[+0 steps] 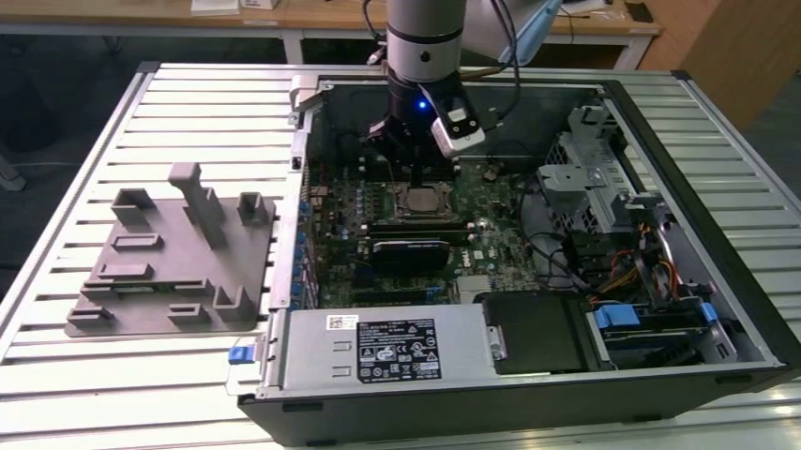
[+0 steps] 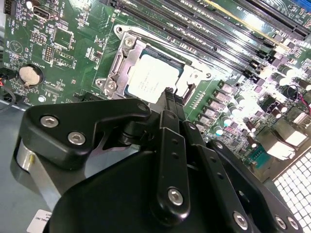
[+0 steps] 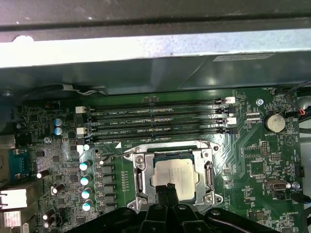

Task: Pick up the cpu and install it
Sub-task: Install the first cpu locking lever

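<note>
A wooden desk (image 1: 325, 17) stands behind, floor (image 1: 75, 94) seemingly dark.

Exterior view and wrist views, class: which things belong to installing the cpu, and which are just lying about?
Job in hand: cpu; socket holding it; gripper close over it.
Lying about: grey tray; power supply; memory slots; coin battery.

The robot arm (image 1: 423, 28) is a smooth silver-grey cylinder ending in a black wrist collar (image 1: 419, 89) with a small blue light (image 1: 423, 105). A white camera block (image 1: 459, 128) sits at 4 o'clock from that light, and a dark cable (image 1: 506, 56) hangs at 2 o'clock. The gripper (image 2: 169, 95) is matte black, built of flat rounded links pinned with silver hex-socket screws (image 2: 175, 196).
</note>
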`<state>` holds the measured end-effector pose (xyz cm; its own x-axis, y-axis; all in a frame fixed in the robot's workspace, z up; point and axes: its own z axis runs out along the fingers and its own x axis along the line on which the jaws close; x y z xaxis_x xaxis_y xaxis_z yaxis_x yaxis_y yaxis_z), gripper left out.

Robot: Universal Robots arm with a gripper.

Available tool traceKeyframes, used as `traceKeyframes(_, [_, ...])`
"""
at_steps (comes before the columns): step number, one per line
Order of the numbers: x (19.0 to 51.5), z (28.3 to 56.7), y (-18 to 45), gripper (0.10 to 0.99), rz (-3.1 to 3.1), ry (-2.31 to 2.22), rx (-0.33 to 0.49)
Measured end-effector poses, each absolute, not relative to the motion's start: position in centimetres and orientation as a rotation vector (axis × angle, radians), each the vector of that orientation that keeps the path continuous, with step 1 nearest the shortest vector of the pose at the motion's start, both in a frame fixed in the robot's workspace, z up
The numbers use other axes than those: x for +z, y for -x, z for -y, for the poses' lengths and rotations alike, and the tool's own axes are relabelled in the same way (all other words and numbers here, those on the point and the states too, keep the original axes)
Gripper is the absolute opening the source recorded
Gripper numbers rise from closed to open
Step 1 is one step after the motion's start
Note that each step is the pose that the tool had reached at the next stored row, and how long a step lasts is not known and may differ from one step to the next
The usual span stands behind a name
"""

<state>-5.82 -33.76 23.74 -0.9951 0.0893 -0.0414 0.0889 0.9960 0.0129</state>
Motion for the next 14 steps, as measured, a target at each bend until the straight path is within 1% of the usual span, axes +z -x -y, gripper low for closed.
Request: traceKeyframes(14, [23.7, 33.8, 6.8, 0.106, -3.097, -0.138, 0.017])
